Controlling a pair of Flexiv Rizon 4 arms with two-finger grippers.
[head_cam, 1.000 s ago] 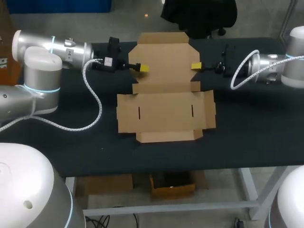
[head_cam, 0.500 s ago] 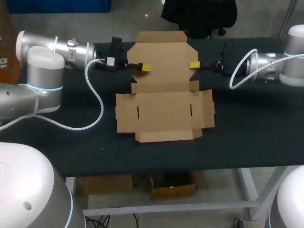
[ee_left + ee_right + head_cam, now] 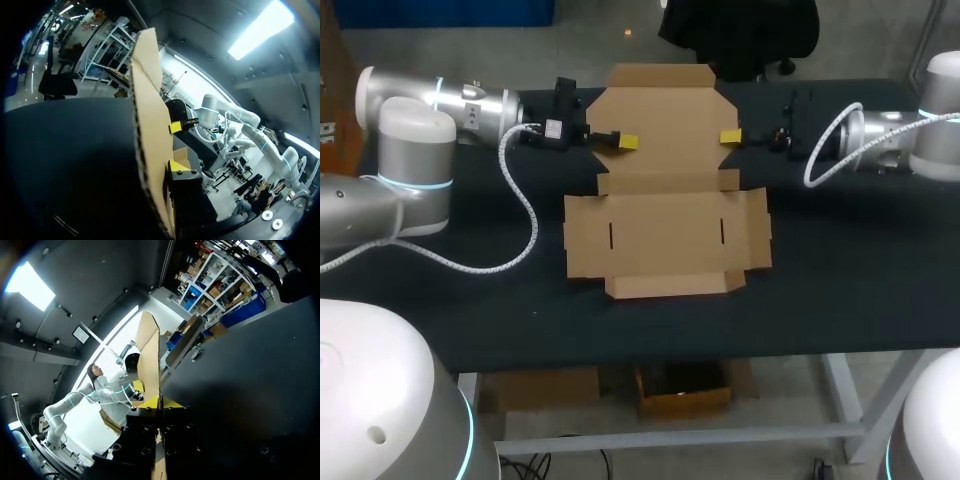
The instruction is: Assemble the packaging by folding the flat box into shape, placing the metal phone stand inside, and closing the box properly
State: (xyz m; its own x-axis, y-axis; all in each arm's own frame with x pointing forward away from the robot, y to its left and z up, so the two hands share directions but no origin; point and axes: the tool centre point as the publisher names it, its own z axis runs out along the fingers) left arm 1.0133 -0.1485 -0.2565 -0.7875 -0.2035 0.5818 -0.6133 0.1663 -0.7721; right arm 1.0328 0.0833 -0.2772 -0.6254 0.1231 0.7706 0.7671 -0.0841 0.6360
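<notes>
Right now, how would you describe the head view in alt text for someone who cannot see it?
A flat cardboard box lies unfolded on a dark table, its far panel held at opposite side edges by the yellow-tipped left hand and right hand. The near panels lie flat.

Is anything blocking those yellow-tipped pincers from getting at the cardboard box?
Nothing visible does. The left pincer and the right pincer are at opposite side edges of the flat box's far panel. In the right wrist view, the cardboard runs between that pincer's two yellow tips.
</notes>
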